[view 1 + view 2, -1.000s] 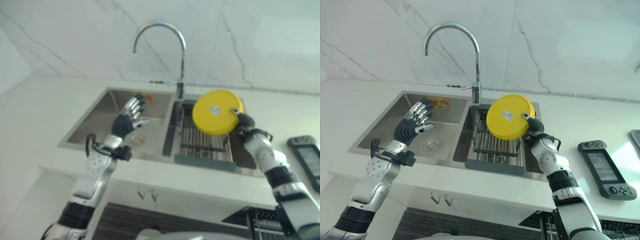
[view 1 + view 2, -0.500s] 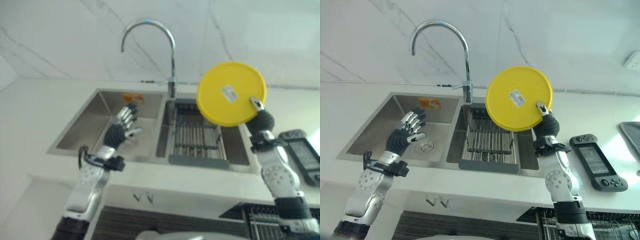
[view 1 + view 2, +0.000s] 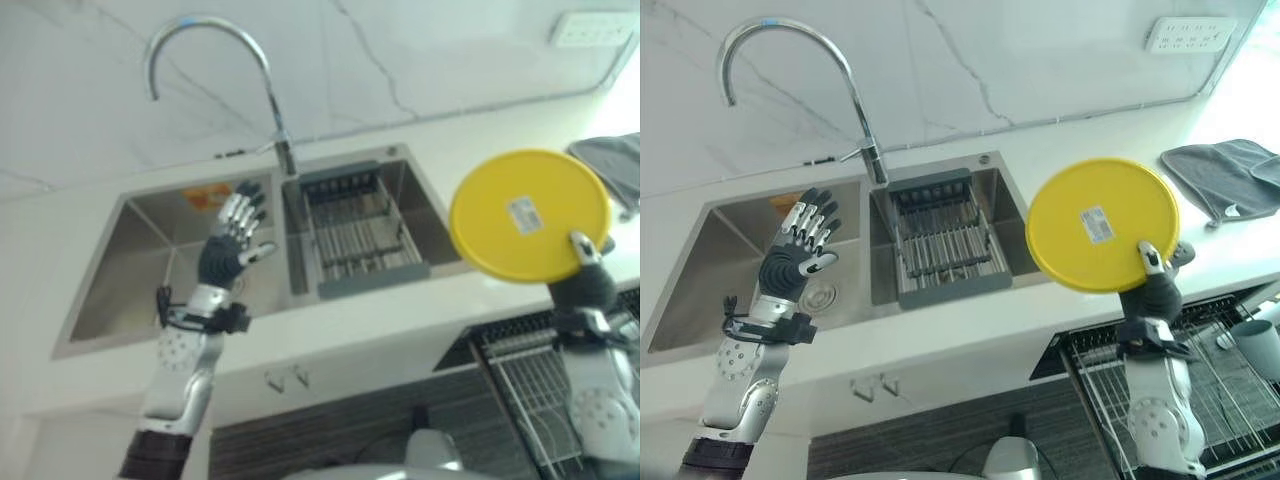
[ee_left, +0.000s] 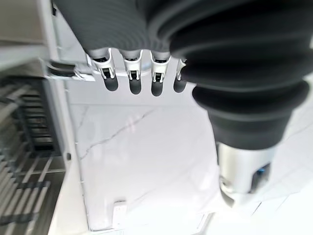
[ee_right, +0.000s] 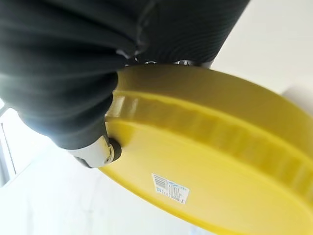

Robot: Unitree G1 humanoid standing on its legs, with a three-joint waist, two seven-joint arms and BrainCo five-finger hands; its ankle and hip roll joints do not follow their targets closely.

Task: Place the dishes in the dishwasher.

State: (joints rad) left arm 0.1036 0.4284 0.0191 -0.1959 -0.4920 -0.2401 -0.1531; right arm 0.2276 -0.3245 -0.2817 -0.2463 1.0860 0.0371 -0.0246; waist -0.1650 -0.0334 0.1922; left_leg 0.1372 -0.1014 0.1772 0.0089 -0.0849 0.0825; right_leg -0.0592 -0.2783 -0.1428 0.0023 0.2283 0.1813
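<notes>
Right robot hand (image 3: 1157, 293) clamped on yellow plate (image 3: 1102, 224) rim, fingers mostly hidden behind it, above dishwasher rack (image 3: 1200, 365) cut off at edge, left robot hand (image 3: 795, 262) fingers apart over sink (image 3: 700, 268).

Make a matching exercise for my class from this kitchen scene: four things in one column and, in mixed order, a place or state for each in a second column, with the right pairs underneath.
Things:
1. yellow plate
2. left hand
3. grey cloth
4. dish rack

Places or states:
A. lying on the counter at the far right
B. open, raised over the left sink basin
C. sitting in the right sink basin
D. held upright by the right hand

Pairs: 1-D, 2-B, 3-A, 4-C
</notes>
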